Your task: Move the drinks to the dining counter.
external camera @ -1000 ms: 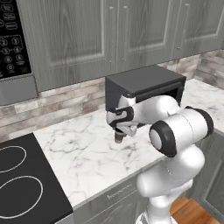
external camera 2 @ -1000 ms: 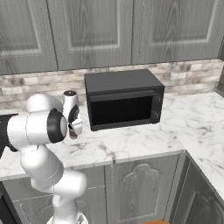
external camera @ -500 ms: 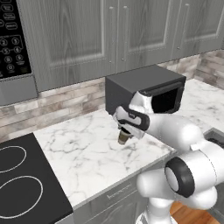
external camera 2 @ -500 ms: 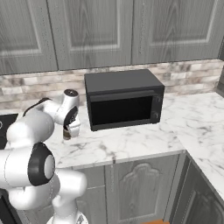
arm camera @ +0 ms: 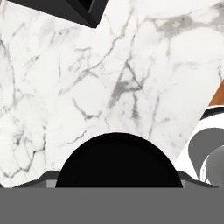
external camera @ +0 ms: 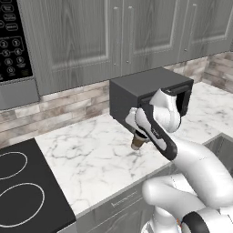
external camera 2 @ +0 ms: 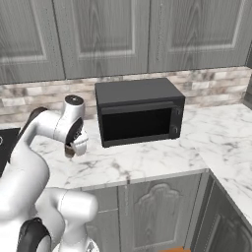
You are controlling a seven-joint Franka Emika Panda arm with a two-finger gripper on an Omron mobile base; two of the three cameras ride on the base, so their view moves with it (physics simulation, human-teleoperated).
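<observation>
A brown cup with a black lid hangs just above the marble worktop, in front of the black microwave's left corner. My gripper comes down on it from above and is shut on its top. From the right base the cup shows as a small brown shape under the gripper. In the hand view the round black lid sits at the bottom, with veined marble below it. The dining counter is out of view.
The black microwave stands on the worktop against the brick backsplash. A black stove top lies at the left. Grey wall cabinets hang above. The worktop turns a corner at the right.
The arm has folded and its elbow has swung low and forward. The gripper with the cup has drawn a little nearer the worktop's front edge, still shut on it.
</observation>
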